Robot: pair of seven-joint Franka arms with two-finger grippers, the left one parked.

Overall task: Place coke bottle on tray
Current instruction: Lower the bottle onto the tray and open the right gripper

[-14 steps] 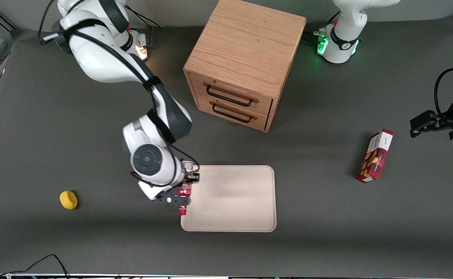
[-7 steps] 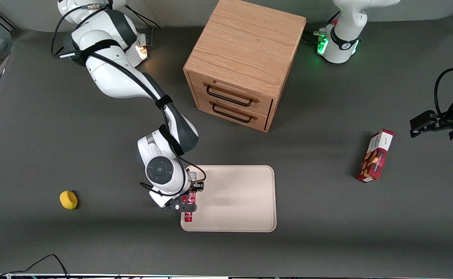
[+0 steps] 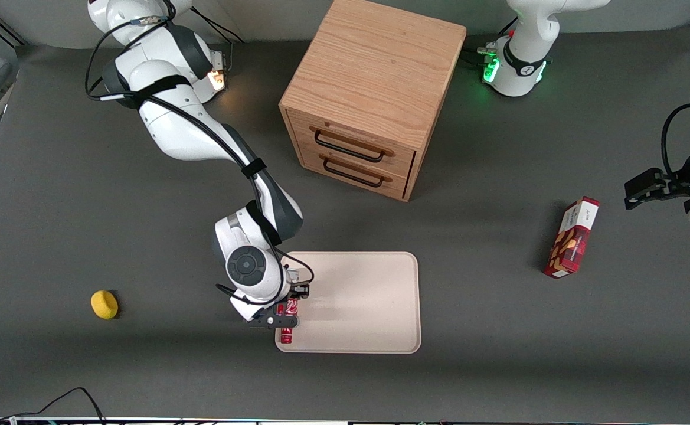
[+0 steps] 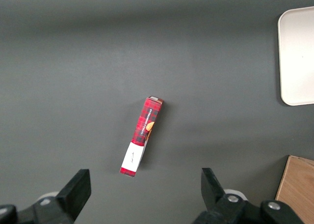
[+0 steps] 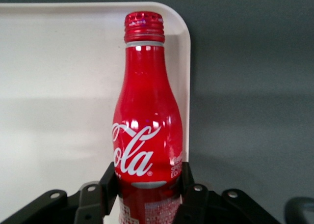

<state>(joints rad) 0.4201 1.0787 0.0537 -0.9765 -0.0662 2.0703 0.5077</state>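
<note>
Right arm (image 3: pixel 203 136): glossy white shells, dark grey joint bands, round grey wrist cap, black cables strapped along links; gripper (image 3: pixel 286 321): black, silver screws, over tray corner

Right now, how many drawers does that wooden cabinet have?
2, both on the front of the wooden cabinet: the upper drawer and the lower drawer right under it, each with a dark handle. The claw holds the coke bottle over the tray.
</note>
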